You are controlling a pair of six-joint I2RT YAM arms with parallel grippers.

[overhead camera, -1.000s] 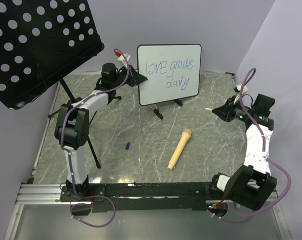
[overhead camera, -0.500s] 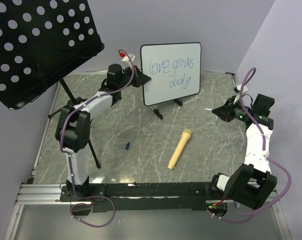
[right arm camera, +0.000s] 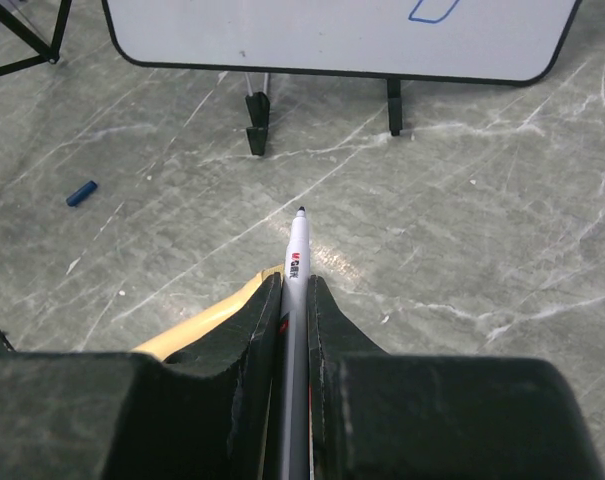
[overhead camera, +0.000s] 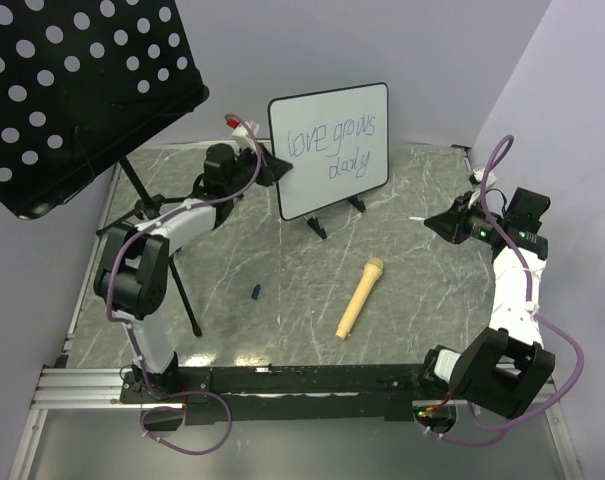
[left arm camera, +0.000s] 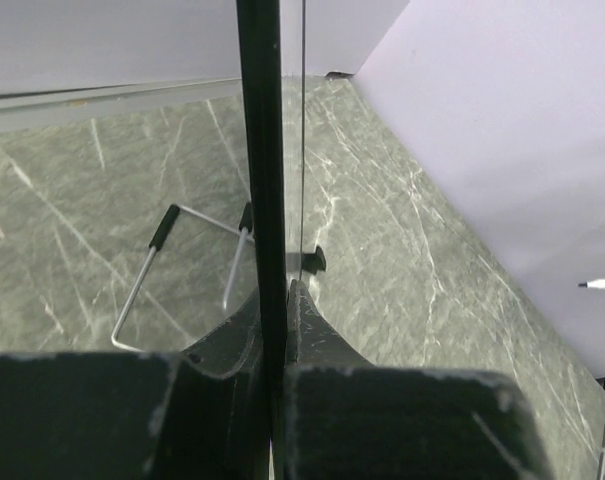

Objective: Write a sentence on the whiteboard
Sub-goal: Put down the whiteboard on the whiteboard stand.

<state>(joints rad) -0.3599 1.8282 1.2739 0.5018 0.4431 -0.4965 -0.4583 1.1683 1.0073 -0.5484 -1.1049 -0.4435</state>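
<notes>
Left tool (left arm camera: 280, 300) pinches whiteboard (overhead camera: 327, 150) edge — right tool (right arm camera: 294, 290) clamps marker (right arm camera: 297, 245).

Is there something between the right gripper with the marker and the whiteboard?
Nothing visible. Only bare table lies between the right gripper, shut on the marker, and the whiteboard. The yellow microphone and small blue cap lie off to the side.

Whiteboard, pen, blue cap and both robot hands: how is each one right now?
whiteboard: upright, written on.
sentence: done in blue, reads "love grows daily".
left gripper: shut on the whiteboard's left edge.
right gripper: shut on the marker.
marker: uncapped, tip not touching the board.
blue cap: off, lying loose.
</notes>
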